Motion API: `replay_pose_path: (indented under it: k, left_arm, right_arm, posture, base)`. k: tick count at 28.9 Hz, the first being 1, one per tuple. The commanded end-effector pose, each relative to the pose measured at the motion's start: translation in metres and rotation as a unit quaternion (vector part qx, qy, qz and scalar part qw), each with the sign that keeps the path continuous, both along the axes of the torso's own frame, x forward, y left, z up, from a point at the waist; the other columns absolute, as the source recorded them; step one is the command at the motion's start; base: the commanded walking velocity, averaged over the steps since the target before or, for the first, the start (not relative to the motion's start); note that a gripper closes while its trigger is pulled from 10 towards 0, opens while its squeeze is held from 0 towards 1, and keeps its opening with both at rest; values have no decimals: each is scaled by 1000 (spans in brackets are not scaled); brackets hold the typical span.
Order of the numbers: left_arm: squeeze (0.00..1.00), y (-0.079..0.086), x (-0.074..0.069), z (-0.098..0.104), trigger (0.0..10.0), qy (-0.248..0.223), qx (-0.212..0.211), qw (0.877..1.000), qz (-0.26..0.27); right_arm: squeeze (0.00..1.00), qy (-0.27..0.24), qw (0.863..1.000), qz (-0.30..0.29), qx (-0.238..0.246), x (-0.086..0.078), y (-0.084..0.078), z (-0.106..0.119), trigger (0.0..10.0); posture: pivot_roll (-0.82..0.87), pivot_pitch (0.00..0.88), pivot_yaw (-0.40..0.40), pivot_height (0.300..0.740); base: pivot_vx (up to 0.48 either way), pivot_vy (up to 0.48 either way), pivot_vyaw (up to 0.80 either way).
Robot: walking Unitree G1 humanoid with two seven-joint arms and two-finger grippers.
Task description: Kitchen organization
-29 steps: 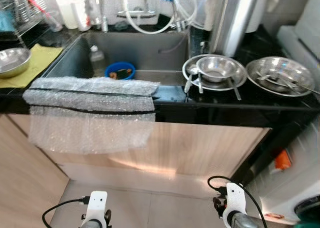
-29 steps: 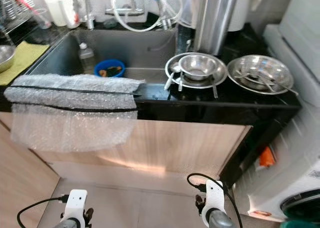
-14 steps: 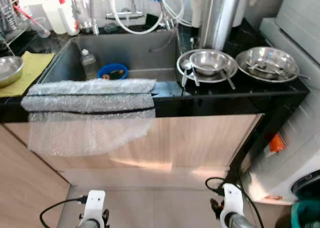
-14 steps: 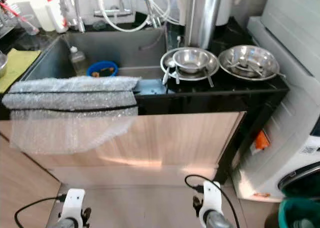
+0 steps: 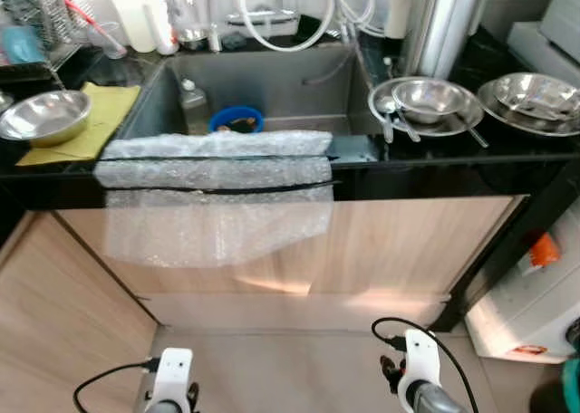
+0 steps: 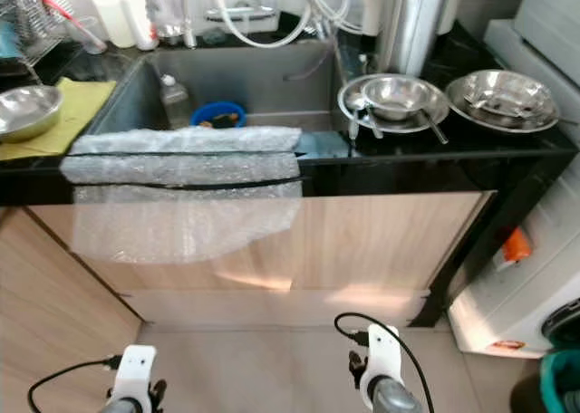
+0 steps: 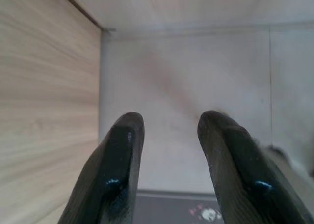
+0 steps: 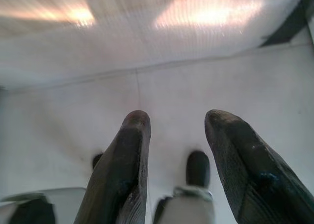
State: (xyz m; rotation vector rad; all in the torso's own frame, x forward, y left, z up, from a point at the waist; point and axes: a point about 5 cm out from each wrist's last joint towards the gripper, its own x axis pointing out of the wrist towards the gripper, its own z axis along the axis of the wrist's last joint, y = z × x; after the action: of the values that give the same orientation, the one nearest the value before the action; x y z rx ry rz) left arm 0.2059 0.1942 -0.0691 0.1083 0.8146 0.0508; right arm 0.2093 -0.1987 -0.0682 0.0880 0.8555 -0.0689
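The task names no single item, so the likeliest work is the steel dishware on the black tabletop (image 5: 435, 173) to the right of the sink (image 5: 263, 87). A small steel bowl (image 5: 429, 96) sits in a wider steel plate (image 5: 391, 123) with spoons (image 5: 388, 116) lying across its rim, just right of the sink; a second steel basin (image 5: 535, 94) with utensils in it lies further right, at the tabletop's end. All look shiny, rigid and loosely stacked.

Since the pictures of a moment before, the whole scene has slid rightward in the head views and the sink has come nearer the middle; the things keep their places relative to one another, so this reads as the camera turning or stepping, not as anything being handled. My judgement is that the robot is still lining itself up with the tabletop and no sorting has begun.

Left of the sink, another steel bowl (image 5: 43, 117) rests on a yellow cloth (image 5: 86, 128). Inside the sink are a blue bowl (image 5: 236, 120) and a clear bottle (image 5: 190, 100). A sheet of bubble wrap (image 5: 213, 196) drapes over the sink's front edge and down the wooden cabinet front (image 5: 408, 241).

The left claw (image 7: 167, 130) and the right claw (image 8: 176, 130) hang low over the pale floor (image 7: 196, 67), well apart from the tabletop, each with its black fingers spread and nothing between them.
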Motion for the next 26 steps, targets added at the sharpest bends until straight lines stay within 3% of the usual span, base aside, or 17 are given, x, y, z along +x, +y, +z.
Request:
replay_pose_path:
  k: [1,9,13,19,26]
  left_arm:
    - [0,0,-4,-2,10000,8,0,1000,3]
    - [0,-1,-2,-1,10000,4,-6,1000,4]
    - [0,-1,-1,-1,10000,5,-5,1000,3]
    - [0,-1,-1,-1,10000,6,-6,1000,2]
    - [0,-2,-1,-2,10000,7,-6,1000,0]
  right_arm:
    - [0,5,1000,-3,3,-2,1,-2,10000]
    - [0,4,1000,-3,3,-2,1,-1,10000]
    - [0,5,1000,-8,8,-3,1,-2,10000]
    - [0,4,1000,-9,10,-3,1,-2,10000]
    - [0,2,1000,-3,7,-2,2,-2,10000]
  posture:
    - [36,81,79,740]
    - [38,82,78,740]
    - [38,81,79,740]
    - [38,81,79,740]
    - [38,82,80,740]
  base:
    - [0,0,0]
    - [108,0,0]
    - [414,0,-100]
    - [432,0,-644]
    - [435,0,0]
